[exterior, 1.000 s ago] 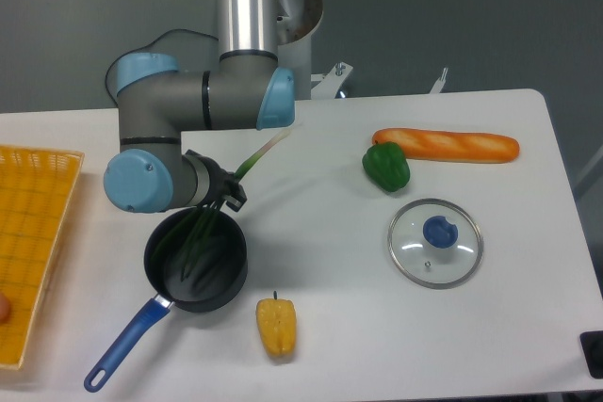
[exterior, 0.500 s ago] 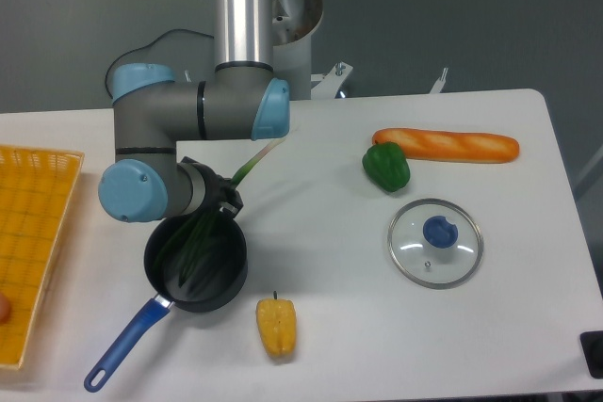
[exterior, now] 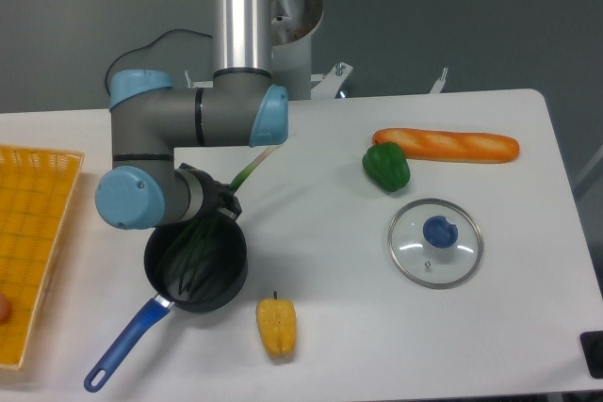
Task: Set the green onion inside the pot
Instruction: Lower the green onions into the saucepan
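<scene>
Arm shifted left, green onion (exterior: 203, 237) leaves in pot (exterior: 195, 265)

I see the green onion (exterior: 247, 172) slanting through my gripper (exterior: 226, 202), dark leaves inside the black blue-handled pot (exterior: 226, 275) just below it

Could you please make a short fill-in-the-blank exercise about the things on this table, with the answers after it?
1. The green onion has its dark leaves inside the ____.
2. The glass lid has a knob of ____ colour.
3. The green bell pepper lies just below the left end of the ____.
4. The yellow pepper lies to the ____ of the pot's blue handle.

Answers: pot; blue; baguette; right
</scene>
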